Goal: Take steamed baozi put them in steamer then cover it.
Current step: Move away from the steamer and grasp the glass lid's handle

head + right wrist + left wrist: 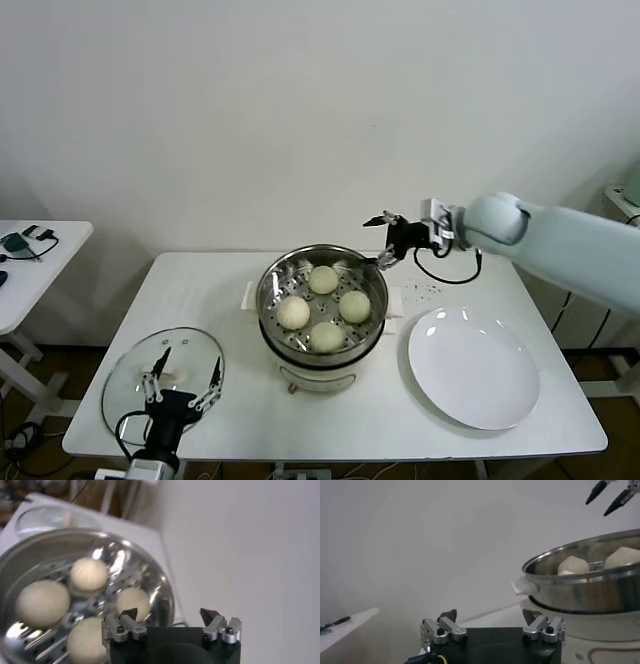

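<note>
Nearest, the left gripper (181, 382) hovers over the cover (163, 376) at the counter's (300, 415) front left corner, fingers spread apart and empty on either side of the white handle (166, 374). Beyond it, all four baozi (323, 308) sit in the steamer (321, 305). Farthest, the right gripper (384, 240) hangs open just past the steamer's back rim. The risk now is the lid: a shallow or off-centre grasp could let the glass slip or clip the rim.
</note>
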Robot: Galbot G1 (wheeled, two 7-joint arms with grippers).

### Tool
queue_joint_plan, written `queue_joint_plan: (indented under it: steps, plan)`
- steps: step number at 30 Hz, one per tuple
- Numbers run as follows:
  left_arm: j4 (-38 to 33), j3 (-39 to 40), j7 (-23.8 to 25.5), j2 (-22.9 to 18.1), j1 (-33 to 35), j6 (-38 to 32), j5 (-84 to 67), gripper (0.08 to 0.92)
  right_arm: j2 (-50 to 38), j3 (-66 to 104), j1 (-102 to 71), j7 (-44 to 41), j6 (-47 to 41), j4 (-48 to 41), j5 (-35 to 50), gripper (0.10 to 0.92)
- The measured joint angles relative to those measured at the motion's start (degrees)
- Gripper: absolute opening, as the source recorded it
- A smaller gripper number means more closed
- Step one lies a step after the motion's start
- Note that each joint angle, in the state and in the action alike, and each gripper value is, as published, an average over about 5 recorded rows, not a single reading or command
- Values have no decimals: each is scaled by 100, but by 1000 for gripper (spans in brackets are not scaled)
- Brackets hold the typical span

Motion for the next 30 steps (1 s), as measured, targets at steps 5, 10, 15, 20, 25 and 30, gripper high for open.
queue_joint_plan:
  steps: [5,10,15,20,25,30]
  plan:
    - [-94,-13,-2,-73,-20,36,148,823,-218,1720,-1674,537,414,192,-233,823]
    - [-190,-76,30,-110,-21,93,423,823,-171,3488,-3341,907,676,355,-468,823]
    - [-252,-177,111,-114,-57,121,1020,823,53,5018,-4791,1137,778,513,-659,823]
    - [-266,-299,183,-108,-97,152,2184,823,362,6285,-6053,1253,763,714,-836,823]
    - [-214,-342,293,-41,-95,193,3818,823,680,7306,-7090,1279,751,860,-987,823]
    - [36,-344,348,6,-185,206,5459,823,925,8009,-7843,1269,775,904,-1088,823]
